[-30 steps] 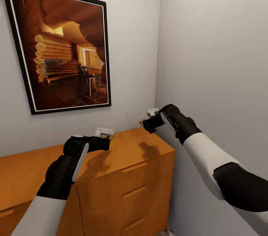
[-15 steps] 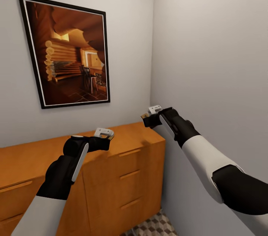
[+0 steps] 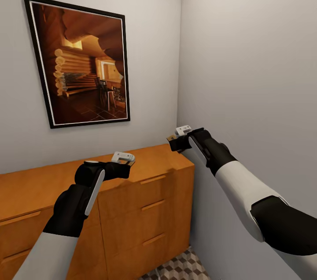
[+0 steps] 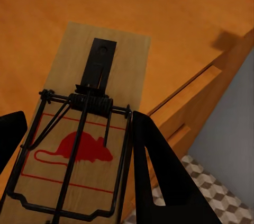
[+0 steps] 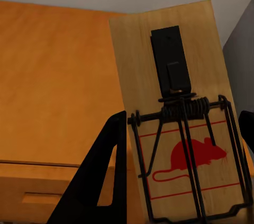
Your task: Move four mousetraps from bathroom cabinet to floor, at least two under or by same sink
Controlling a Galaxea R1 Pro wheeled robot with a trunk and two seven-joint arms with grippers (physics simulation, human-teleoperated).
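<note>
Corner of two plain grey walls [image 3: 246,50]. Framed log-cabin picture [image 3: 81,66] hangs on the left wall. Cube-patterned floor tiles [image 3: 178,269] below.

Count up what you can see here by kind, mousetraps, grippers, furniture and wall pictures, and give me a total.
Mousetraps: 2, one in the left gripper and one in the right gripper
Grippers: 2, left, right
Cabinet: 1
Framed picture: 1
Total: 6

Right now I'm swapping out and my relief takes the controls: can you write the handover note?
Left gripper: shut on a mousetrap, held above the cabinet top.
Right gripper: shut on a second mousetrap, near the cabinet's corner by the wall.
Done: two traps picked up.
Left: set both on the bathroom floor by the sink, then fetch the other two traps.
</note>
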